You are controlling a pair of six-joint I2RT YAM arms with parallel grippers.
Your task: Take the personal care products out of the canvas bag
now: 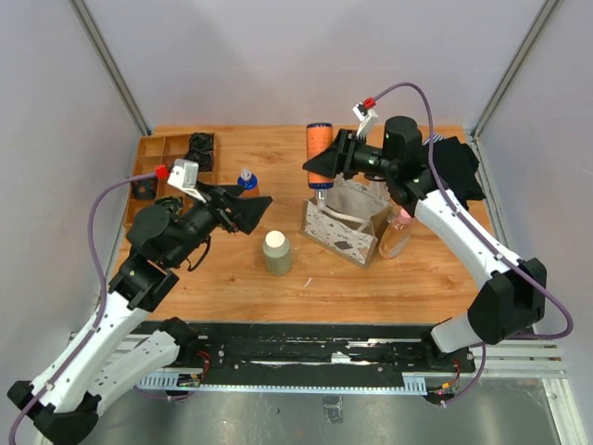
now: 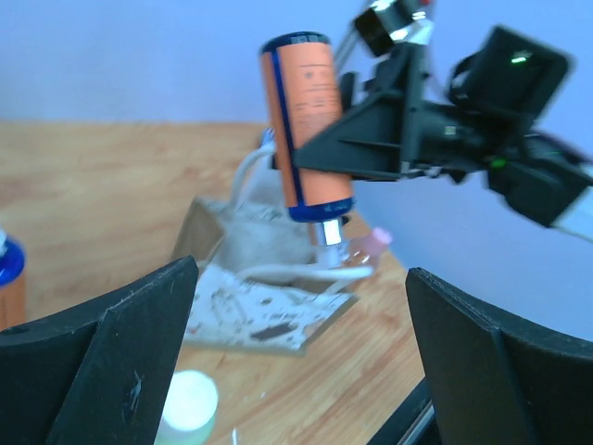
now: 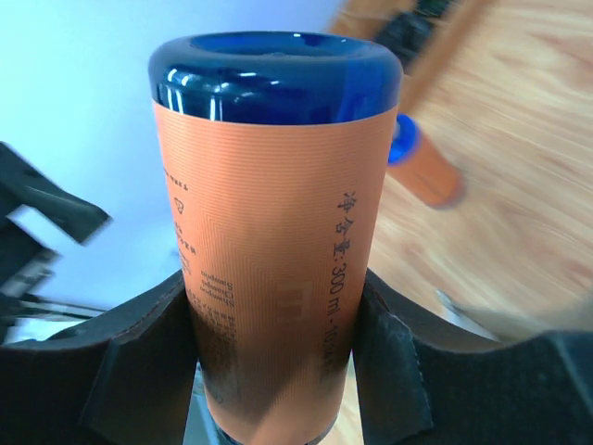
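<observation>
My right gripper point(image 1: 321, 172) is shut on an orange bottle point(image 1: 320, 141) with a blue end and holds it in the air above the far left corner of the canvas bag point(image 1: 345, 229). In the right wrist view the bottle point(image 3: 278, 232) fills the space between the fingers point(image 3: 394, 357). A second orange bottle with a blue cap point(image 1: 246, 181) stands on the table to the left. An olive-beige bottle with a cream cap point(image 1: 276, 252) stands left of the bag. A pink-capped clear bottle point(image 1: 398, 232) stands against the bag's right side. My left gripper point(image 1: 252, 213) is open and empty, facing the bag point(image 2: 269, 301) and the held bottle point(image 2: 306, 120).
A wooden compartment tray point(image 1: 159, 153) with small black objects sits at the far left corner. A black garment point(image 1: 459, 167) lies at the far right behind the right arm. Grey walls close in the table on three sides.
</observation>
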